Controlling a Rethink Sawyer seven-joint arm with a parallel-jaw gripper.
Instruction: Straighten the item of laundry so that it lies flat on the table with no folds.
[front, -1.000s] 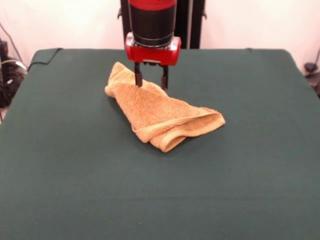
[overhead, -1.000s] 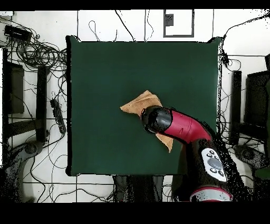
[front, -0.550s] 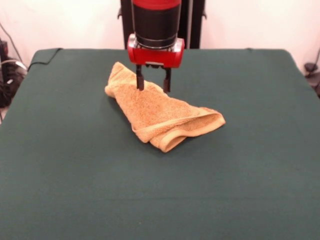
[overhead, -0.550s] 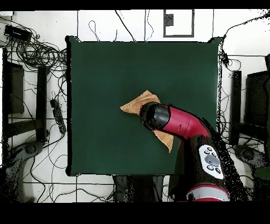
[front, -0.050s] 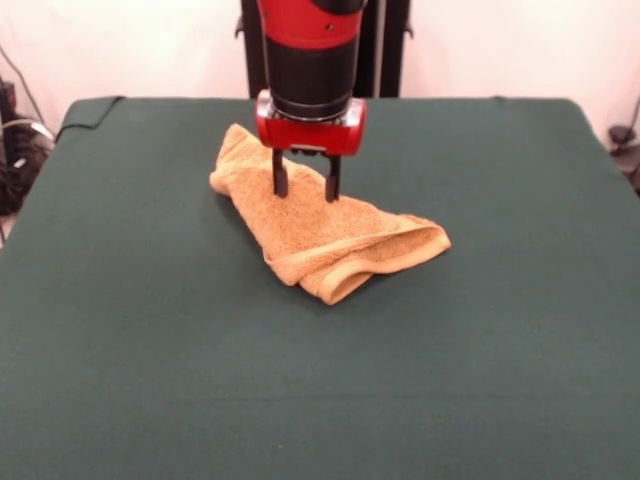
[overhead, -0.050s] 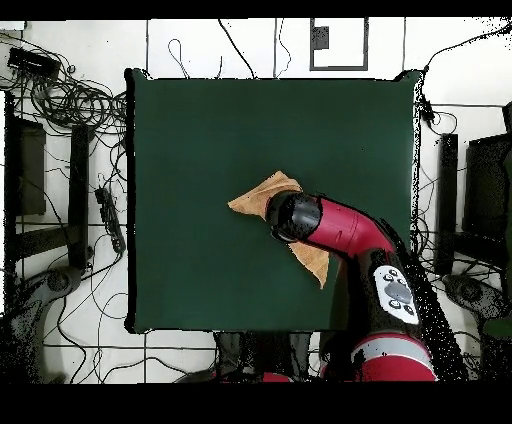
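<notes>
Towel (front, -0.050s: 325, 235) lies bunched on the dark green worktop (front, -0.050s: 150, 330), a little above the middle of the front frame and slightly left of centre. It is orange-tan terry cloth, folded over itself into a rough wedge: a narrow end points to the upper left, and a thick doubled hem runs along the lower right edge, where the layers curl back on themselves. Claw (front, -0.050s: 304, 190) hangs straight down from the red and black arm (front, -0.050s: 308, 50), its two dark fingers (front, -0.050s: 279, 175) apart, with their tips on or just above the upper part of the cloth; whether they press into it cannot be told. In the overhead view the arm (overhead, -0.050s: 345, 230) reaches in from the lower right of the frame and covers the middle of the towel (overhead, -0.050s: 262, 194), so only its two ends show on either side.
</notes>
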